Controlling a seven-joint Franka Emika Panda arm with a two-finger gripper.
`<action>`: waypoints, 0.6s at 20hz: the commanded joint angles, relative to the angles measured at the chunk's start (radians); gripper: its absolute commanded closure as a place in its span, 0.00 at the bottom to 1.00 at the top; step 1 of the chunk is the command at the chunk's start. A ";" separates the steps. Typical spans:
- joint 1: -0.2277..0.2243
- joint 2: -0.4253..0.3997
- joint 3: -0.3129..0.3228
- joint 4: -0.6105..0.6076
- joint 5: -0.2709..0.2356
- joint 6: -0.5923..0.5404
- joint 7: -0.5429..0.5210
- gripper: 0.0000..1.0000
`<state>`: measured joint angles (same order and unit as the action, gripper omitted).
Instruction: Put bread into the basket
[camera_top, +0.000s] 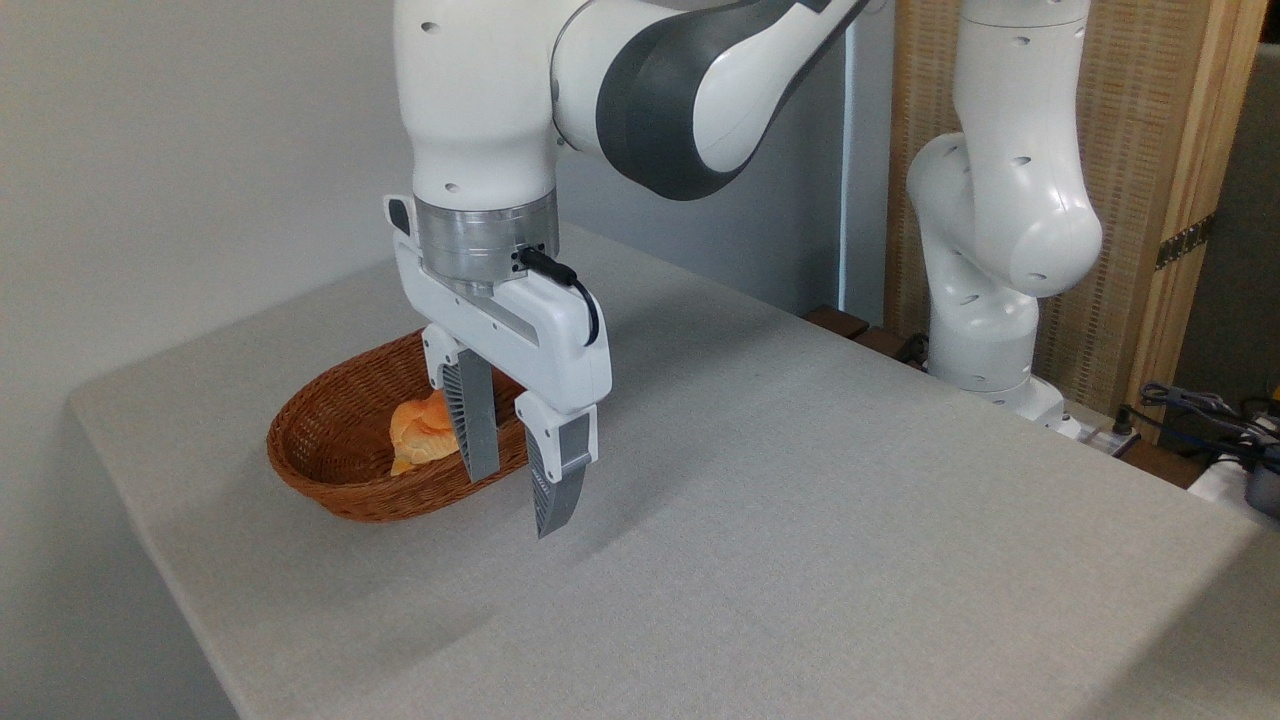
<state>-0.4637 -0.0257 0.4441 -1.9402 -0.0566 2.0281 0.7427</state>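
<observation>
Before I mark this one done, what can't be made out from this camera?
- Bread: its right part is hidden behind a finger of the open gripper.
- Basket: right end is covered by the gripper body.
- Cables at right: cut off by the frame edge.

This looks like a robotics lab. A white robot arm (640, 90) is bolted beside a plain grey table (800, 480), its base (990, 370) far right of the claw (515, 495). Loose cables (1210, 415) trail further right, a wood-framed woven screen (1160, 150) stands behind, and a bare wall (180, 150) lies left.
</observation>
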 joint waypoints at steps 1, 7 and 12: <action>-0.010 -0.011 0.015 0.017 0.011 -0.019 0.007 0.00; 0.080 -0.008 -0.075 0.017 0.003 -0.017 0.003 0.00; 0.292 -0.008 -0.274 0.017 0.000 -0.017 0.010 0.00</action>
<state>-0.3103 -0.0275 0.2975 -1.9312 -0.0566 2.0281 0.7426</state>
